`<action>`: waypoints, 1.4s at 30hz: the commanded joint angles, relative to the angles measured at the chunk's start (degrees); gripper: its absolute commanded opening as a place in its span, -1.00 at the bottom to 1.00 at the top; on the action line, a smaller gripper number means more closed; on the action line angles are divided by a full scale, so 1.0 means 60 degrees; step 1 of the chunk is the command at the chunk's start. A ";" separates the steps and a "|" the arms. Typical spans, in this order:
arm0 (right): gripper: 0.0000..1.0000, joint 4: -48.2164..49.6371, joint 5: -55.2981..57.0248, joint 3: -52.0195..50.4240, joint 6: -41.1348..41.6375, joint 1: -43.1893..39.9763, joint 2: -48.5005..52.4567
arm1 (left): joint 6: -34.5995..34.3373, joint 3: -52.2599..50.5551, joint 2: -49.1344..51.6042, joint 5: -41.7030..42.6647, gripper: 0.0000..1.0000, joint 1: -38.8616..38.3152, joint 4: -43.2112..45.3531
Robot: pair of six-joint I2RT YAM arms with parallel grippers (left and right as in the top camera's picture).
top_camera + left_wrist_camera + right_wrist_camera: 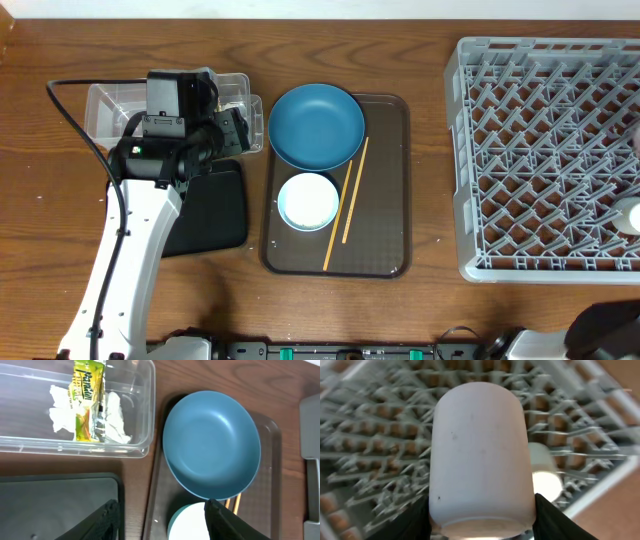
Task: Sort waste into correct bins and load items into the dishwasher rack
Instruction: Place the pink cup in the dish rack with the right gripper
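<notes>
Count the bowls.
2. The blue bowl sits at the far end of the tray. The white bowl sits just nearer on the same tray. No others show, though the arm could hide something.

The large bowl (317,125) is coloured deep blue; the smaller bowl (307,200) is seen as white with light blue. The serving tray (385,200) is finished in dark brown, the rack (540,160) in grey lattice. The snack wrapper (86,405) is printed yellow-green, the paper scraps (117,415) are white, the cup (479,450) pale pink.
</notes>
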 commanded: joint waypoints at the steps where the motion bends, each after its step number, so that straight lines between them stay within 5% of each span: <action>1: -0.87 -0.0299 0.0758 0.0747 0.0189 -0.0393 0.0798 | 0.0189 0.0066 0.0018 -0.0328 0.15 0.0040 -0.0033; 14: -0.85 -0.0058 0.0754 0.0973 0.0339 -0.1384 0.2641 | 0.0189 0.0066 0.0018 -0.0328 0.15 0.0040 -0.0168; 18: -0.19 0.0149 0.0692 0.0973 0.0339 -0.1421 0.2969 | 0.0189 0.0066 0.0018 -0.0324 0.15 0.0040 -0.0175; 20: 0.86 0.0368 0.0364 0.0973 0.0335 -0.1421 0.3027 | 0.0189 0.0066 0.0018 -0.0324 0.15 0.0040 -0.0186; 21: 0.98 0.0452 0.0193 0.0973 0.0335 -0.1421 0.3027 | 0.0189 0.0066 0.0018 -0.0324 0.15 0.0040 -0.0204; 34: 0.99 0.0543 -0.1341 0.1326 0.0364 -0.1075 0.2266 | 0.0189 0.0066 0.0018 -0.0324 0.15 0.0040 -0.0321; 42: 0.98 0.0448 -0.2444 0.1326 -0.0226 0.0506 0.1428 | 0.0186 0.0066 0.0018 -0.0324 0.24 0.0040 -0.0397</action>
